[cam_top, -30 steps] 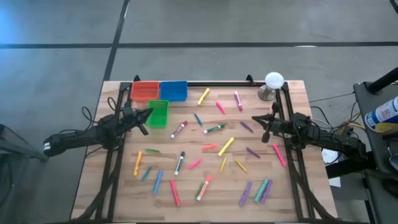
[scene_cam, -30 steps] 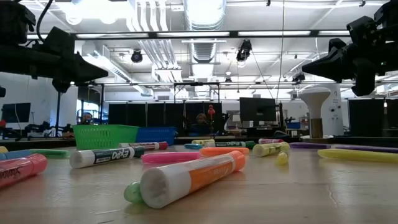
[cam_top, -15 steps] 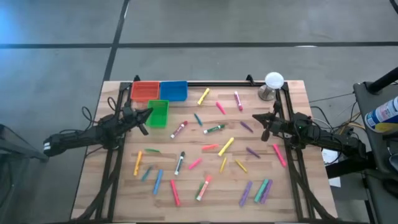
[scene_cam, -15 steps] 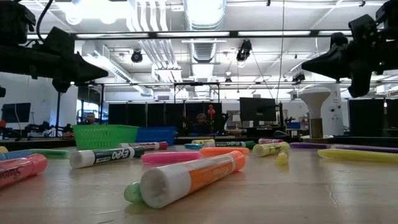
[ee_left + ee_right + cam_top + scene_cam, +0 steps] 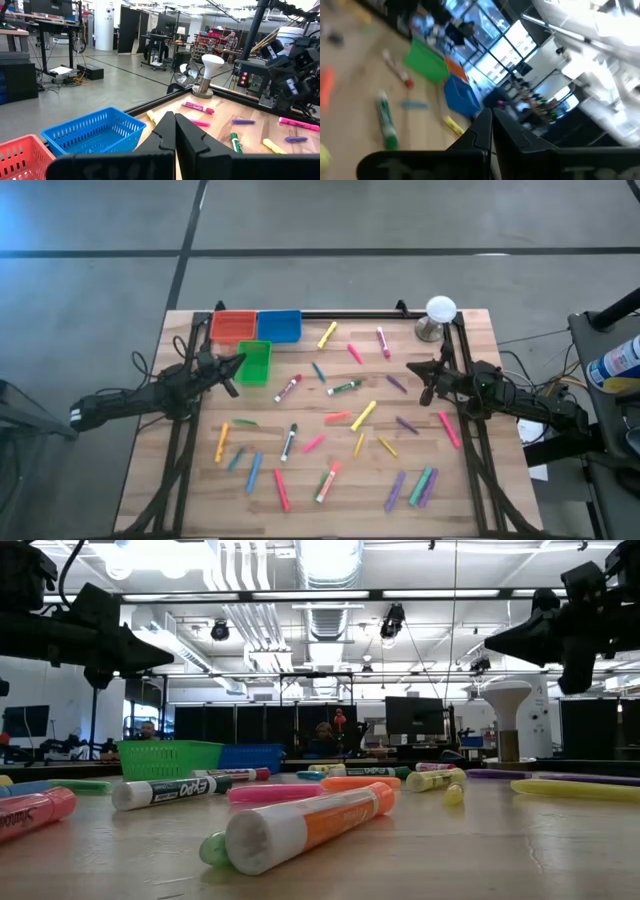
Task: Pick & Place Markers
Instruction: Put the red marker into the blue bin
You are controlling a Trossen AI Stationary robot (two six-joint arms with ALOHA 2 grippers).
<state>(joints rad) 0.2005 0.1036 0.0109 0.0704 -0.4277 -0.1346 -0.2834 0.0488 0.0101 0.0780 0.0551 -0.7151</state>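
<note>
Several markers lie flat and scattered over the wooden table, among them a yellow one (image 5: 363, 415), a green-and-white one (image 5: 345, 387) and an orange-and-white one (image 5: 310, 825) close to the low camera. My left gripper (image 5: 240, 361) hangs shut at the table's left side, pointing level toward the right, its tips beside the green bin (image 5: 254, 363). My right gripper (image 5: 410, 367) hangs shut at the right side, pointing level toward the left. Both are well above the table, as the low view shows for the left gripper (image 5: 165, 658) and the right gripper (image 5: 490, 640). Neither holds anything.
A red bin (image 5: 232, 326) and a blue bin (image 5: 279, 326) stand side by side at the far left, the green bin just nearer. A white dome on a metal foot (image 5: 437, 317) stands at the far right. Black frame rails (image 5: 350, 314) run along the far edge and both sides.
My right gripper has rolled a little about the line it points along, staying in place and shut. The markers have not moved.
</note>
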